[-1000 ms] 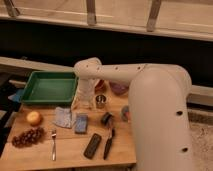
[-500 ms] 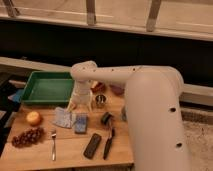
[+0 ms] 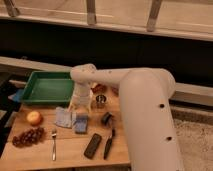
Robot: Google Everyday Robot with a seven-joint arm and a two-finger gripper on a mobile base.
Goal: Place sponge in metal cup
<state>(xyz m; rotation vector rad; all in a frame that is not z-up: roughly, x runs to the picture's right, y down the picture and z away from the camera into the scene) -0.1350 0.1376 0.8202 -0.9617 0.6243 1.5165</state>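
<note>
Blue rectangular sponge (image 3: 80,123) noted lying flat on the pale wooden table top (image 3: 70,159), just beside a crumpled grey-blue cloth (image 3: 62,116) on its left. It is not lifted and not gripped. Small shiny metal cup (image 3: 100,101) seen upright further back and to the right, near the sponge but apart from it; nothing can be made out inside it.

White two-finger gripper (image 3: 80,107) recorded pointing down from the arm's wrist, above the table between green plastic tray (image 3: 31,95) and cup, just behind the sponge. Jaws appear spread apart with nothing between them. Contact with the sponge is not seen.

Progress judged early: the grasp is not yet made, and the lift, the carry to the cup and the release are all left.

Also logged, untouched by the arm: round orange fruit (image 3: 34,118), bunch of dark red grapes (image 3: 27,136), metal fork (image 3: 53,145), flat black rectangular object (image 3: 92,146), black-handled tool (image 3: 108,145).
</note>
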